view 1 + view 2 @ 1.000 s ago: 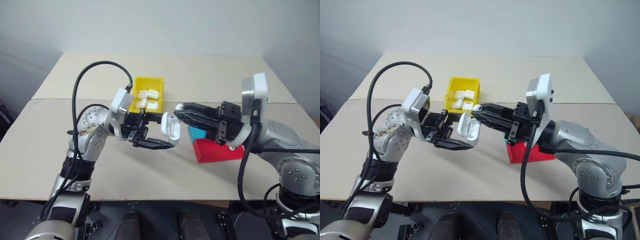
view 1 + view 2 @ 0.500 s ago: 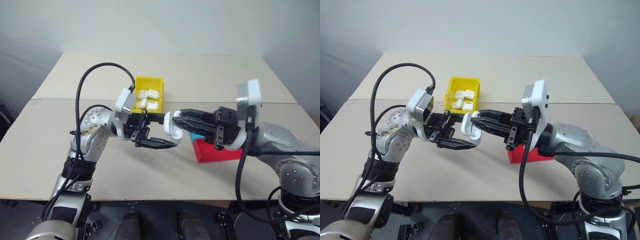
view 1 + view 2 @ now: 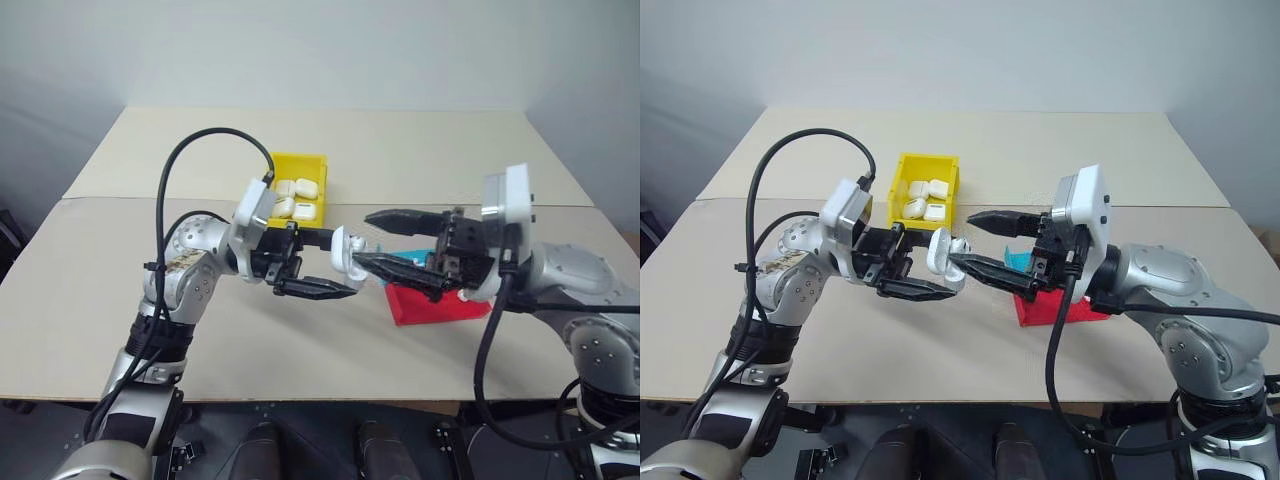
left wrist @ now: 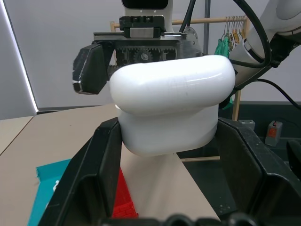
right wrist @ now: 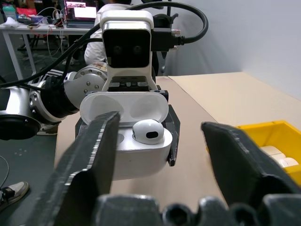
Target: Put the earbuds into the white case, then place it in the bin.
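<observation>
My left gripper (image 3: 343, 264) is shut on the white case (image 3: 345, 250), holding it above the table with its lid flipped open. In the left wrist view the case (image 4: 171, 106) sits between both fingers (image 4: 101, 160). In the right wrist view one earbud (image 5: 147, 131) rests in a socket of the case (image 5: 136, 150); the other socket is partly hidden behind a finger (image 5: 89, 160). My right gripper (image 3: 363, 237) faces the case with its jaws spread wide and nothing in them, the lower fingertip close to the case. The yellow bin (image 3: 295, 157) stands on the table behind the left gripper.
Several white cases (image 3: 297, 196) lie inside the bin. A red and teal tray (image 3: 430, 302) sits on the table under my right gripper. The tan tabletop (image 3: 420, 150) stretches wide behind and to both sides.
My right gripper was shut with its tips at the open case; now it has opened wide, leaving the earbud in the case. The left gripper and case stayed put.
</observation>
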Available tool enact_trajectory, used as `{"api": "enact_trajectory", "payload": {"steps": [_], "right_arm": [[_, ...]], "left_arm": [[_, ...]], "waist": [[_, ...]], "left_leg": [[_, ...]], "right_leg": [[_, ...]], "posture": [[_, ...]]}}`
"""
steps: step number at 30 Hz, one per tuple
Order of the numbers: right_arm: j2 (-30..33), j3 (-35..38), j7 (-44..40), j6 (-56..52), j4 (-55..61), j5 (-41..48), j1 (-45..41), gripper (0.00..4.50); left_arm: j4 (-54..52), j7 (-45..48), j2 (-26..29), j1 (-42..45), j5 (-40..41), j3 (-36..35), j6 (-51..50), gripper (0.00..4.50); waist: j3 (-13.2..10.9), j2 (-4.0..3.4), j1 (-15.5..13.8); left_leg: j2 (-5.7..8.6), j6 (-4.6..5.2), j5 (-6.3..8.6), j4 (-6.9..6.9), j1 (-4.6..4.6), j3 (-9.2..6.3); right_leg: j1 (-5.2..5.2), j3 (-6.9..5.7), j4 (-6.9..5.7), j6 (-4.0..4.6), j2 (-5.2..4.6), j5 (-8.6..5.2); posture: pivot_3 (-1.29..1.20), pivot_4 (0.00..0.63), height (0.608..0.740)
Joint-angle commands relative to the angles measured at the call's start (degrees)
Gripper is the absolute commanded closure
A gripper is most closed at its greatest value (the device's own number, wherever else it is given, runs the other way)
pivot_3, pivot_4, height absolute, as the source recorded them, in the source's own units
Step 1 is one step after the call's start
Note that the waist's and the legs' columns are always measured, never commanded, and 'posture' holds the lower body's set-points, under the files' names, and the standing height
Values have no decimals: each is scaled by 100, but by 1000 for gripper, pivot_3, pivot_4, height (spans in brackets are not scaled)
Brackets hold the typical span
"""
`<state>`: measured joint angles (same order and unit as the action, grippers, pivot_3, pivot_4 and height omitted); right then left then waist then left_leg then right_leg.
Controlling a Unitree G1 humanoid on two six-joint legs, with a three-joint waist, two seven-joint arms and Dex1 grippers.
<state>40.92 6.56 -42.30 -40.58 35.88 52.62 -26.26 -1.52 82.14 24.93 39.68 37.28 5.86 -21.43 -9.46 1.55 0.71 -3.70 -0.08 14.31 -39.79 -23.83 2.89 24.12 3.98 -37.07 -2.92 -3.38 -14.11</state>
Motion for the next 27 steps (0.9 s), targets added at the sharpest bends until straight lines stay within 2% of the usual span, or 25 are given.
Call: {"api": "enact_trajectory", "payload": {"steps": [1, 5, 9, 12, 14, 16, 20, 26, 27], "right_arm": [[58, -59, -85, 20, 55, -20, 13, 233], [189, 228, -149, 90, -202, -35, -90, 233], [916, 289, -727, 445, -966, -765, -417, 233], [1782, -722, -1631, 1230, -1839, -2279, -961, 233], [2008, -1627, -2148, 1937, -2614, -3449, -1510, 233], [1822, -2418, -2642, 2471, -3534, -4341, -2257, 233], [1005, -3407, -3540, 3360, -5543, -5382, -3584, 233], [-120, -3991, -3940, 4464, -8484, -6394, -4836, 233], [-228, -4026, -3932, 4672, -8830, -6523, -4943, 401]], "left_arm": [[-241, -64, -73, 128, 122, -164, 141, 1753], [-241, -73, -54, 114, 110, -182, 151, 1753], [-236, -82, -6, 101, 97, -221, 166, 1753], [-241, -118, -20, 89, 106, -254, 174, 1753], [-254, -161, -65, 84, 101, -254, 183, 1753], [-272, -203, -122, 80, 92, -244, 206, 1753], [-265, -281, -197, 88, 69, -245, 256, 1753], [-379, -379, -207, -23, 61, -262, 284, 1753], [-408, -396, -203, -53, 65, -267, 286, 1753]], "waist": [[0, 0, 2], [0, 0, 0], [0, 0, -5], [0, -1, -2], [0, -1, 21], [0, -1, 96], [-1, -3, 177], [-2, -5, 147], [-2, -5, 133]], "left_leg": [[0, 0, 0, 0, 0, 0], [0, 0, 0, 0, 0, 0], [1, 0, 0, -1, 0, 2], [1, 0, 0, 0, 0, 4], [0, 1, 0, 4, 2, 7], [-3, 1, 1, 4, 7, 14], [-2, 1, 0, 5, 5, 15], [-2, 0, 0, 9, -2, 14], [-3, 0, 0, 8, -4, 14]], "right_leg": [[0, 0, 0, 0, 0, 0], [0, 0, 0, 0, 0, 0], [-1, 1, 0, 0, -1, 0], [1, 0, 2, 0, -2, 0], [3, 1, 4, 1, 0, 0], [4, 7, 4, 1, 2, -1], [9, 10, 1, 2, 3, 0], [13, 5, 9, 1, -2, -1], [13, 4, 8, 1, -2, -1]], "posture": [[0, 150, 740], [0, 150, 740], [0, 150, 740], [0, 150, 740], [0, 150, 740], [0, 150, 740], [0, 150, 740], [0, 150, 740], [0, 150, 740]]}}
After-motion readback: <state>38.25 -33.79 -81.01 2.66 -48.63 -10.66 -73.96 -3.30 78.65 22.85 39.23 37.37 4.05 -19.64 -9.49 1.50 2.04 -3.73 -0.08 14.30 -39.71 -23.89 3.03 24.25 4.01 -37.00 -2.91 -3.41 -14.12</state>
